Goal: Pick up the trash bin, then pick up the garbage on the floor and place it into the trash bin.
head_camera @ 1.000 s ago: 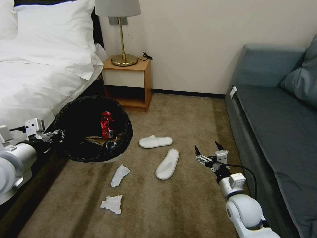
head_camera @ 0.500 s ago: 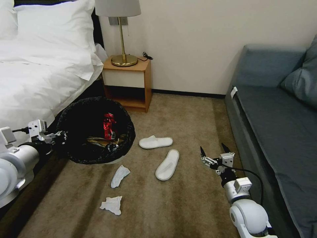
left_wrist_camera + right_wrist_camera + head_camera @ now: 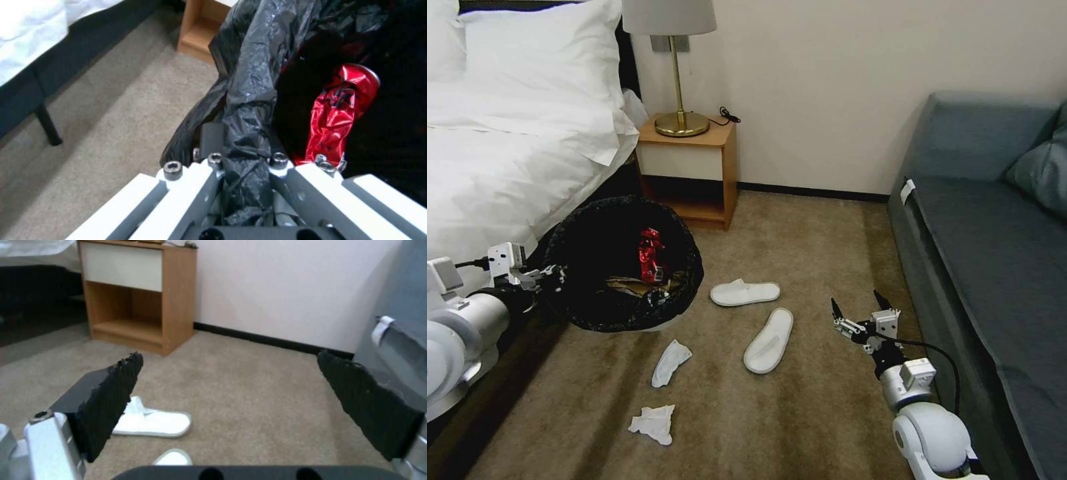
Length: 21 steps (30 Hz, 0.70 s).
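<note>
Your left claw (image 3: 242, 173) is smooth white-painted metal with bare steel bolts, clamped on the crinkled, glossy black plastic bag lining the trash bin (image 3: 570, 293), where you see a crushed can (image 3: 342, 113) of shiny red metal. Your right claw (image 3: 249, 406) has matt black, ridged rubbery pads (image 3: 111, 400). You also see short-pile beige carpet (image 3: 800, 400), crumpled white paper tissues (image 3: 654, 423), soft white cloth slippers (image 3: 768, 340) and a smooth wooden nightstand (image 3: 690, 170).
</note>
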Motion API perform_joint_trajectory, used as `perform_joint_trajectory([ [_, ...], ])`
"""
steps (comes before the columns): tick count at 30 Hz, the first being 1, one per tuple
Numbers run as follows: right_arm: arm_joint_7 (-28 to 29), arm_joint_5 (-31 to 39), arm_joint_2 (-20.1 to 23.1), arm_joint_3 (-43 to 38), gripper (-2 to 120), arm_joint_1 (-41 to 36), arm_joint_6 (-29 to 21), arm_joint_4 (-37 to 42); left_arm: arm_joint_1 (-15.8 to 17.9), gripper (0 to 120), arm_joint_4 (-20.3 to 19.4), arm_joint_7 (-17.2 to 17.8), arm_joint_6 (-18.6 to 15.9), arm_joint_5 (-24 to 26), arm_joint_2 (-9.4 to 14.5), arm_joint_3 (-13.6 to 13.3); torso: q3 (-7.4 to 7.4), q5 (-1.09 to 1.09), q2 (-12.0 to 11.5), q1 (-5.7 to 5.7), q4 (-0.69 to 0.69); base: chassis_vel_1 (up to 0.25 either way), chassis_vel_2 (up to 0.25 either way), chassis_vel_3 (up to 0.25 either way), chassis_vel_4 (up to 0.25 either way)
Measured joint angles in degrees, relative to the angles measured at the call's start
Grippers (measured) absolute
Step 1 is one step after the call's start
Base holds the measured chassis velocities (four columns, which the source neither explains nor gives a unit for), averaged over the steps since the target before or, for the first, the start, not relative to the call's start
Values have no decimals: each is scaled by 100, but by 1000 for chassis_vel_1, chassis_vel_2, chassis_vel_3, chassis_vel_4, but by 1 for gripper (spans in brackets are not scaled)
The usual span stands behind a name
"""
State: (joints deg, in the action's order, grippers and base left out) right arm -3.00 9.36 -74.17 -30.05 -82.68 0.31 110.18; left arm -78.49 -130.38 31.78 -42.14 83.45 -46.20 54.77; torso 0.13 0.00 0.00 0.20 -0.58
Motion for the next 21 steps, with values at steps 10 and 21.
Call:
perform_joint_trajectory([
  [10, -11, -26, 0, 65, 100, 9, -25, -67, -56, 2, -35, -55, 0, -12, 18, 13, 1, 0, 0, -2, 0, 58, 60, 63, 54],
  [21, -44, 5, 66, 89, 100, 2, -46, -91, -61, 2, -75, -54, 0, -17, 4, -1, 2, 0, 0, -3, 1, 110, 116, 114, 99],
])
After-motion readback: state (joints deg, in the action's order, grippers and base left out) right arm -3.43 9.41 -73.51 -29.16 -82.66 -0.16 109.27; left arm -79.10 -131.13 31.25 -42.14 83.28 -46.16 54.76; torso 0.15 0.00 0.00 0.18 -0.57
